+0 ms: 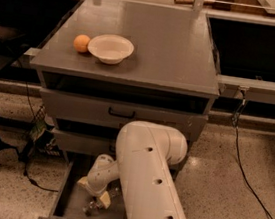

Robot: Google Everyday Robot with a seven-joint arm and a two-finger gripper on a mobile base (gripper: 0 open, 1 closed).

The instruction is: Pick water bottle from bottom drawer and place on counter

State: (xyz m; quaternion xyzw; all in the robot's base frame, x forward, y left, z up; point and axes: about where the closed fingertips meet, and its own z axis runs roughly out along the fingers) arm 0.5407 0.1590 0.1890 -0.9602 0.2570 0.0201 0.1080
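The bottom drawer [65,198] is pulled out at the foot of the grey cabinet. The water bottle [90,207] lies on the tray inside it, small, clear and crinkled, near the front. My gripper [94,192] hangs from the white arm [148,183] into the drawer, just above and behind the bottle. Its two tan fingertips [105,200] stand apart, open, with nothing between them. The arm hides the right half of the drawer. The counter [156,43] is the flat grey top of the cabinet.
A white bowl [110,48] and an orange [81,43] sit on the counter's left side. Two upper drawers, one with a black handle [122,113], are above the gripper. Cables and a stand are on the floor at left.
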